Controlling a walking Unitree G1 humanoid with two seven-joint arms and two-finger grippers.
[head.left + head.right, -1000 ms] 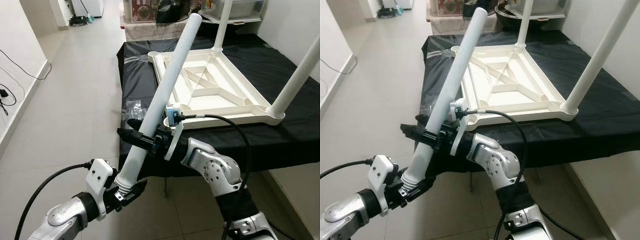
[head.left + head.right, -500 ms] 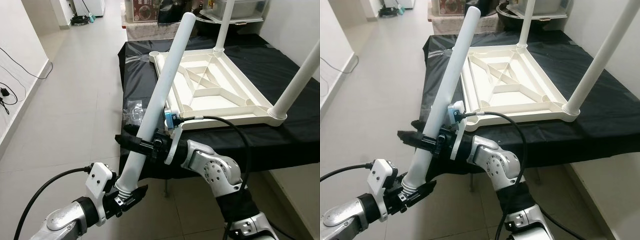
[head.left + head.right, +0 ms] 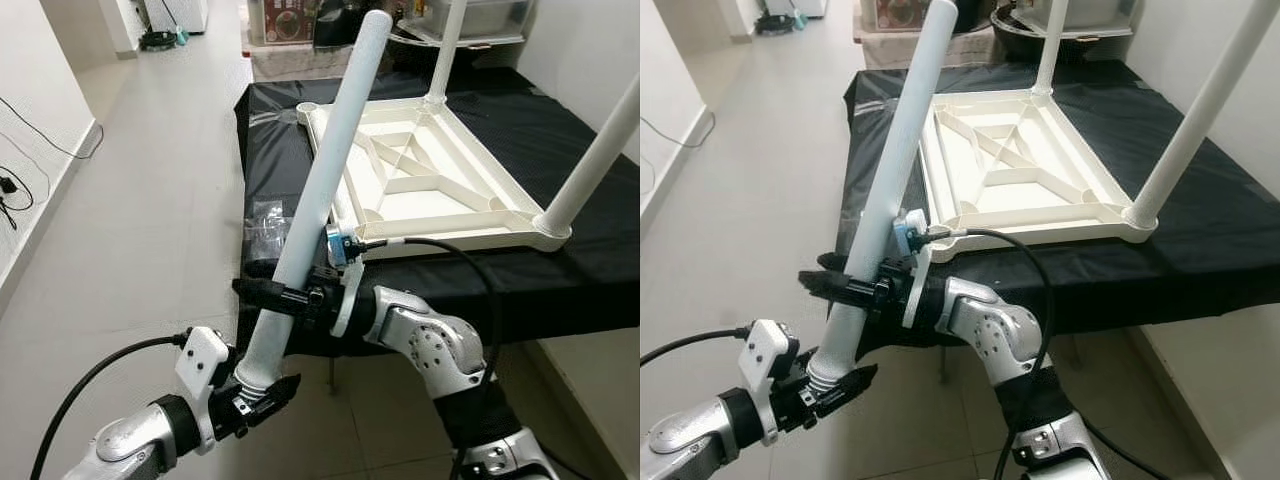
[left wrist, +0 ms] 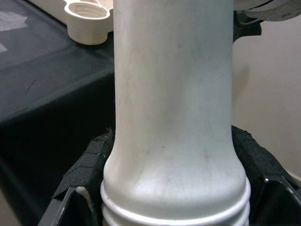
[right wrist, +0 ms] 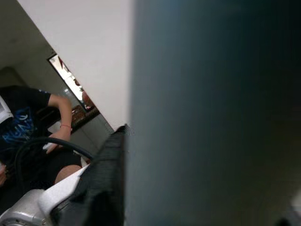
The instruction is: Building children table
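both claws on the loose leg

our left claw [image 3: 262, 388] is clenched on the threaded end of the leg [image 3: 322, 187], low over the floor [image 3: 150, 200]. our right claw [image 3: 268, 294] is clamped round the leg higher up. the leg leans over the upturned table [image 3: 420, 180], which lies on the black-covered tabletop [image 3: 560, 270] with two legs fitted.

A home: tiled hallway floor [image 3: 150, 200], white walls [image 3: 35, 110], and clutter on shelves [image 3: 300, 20].
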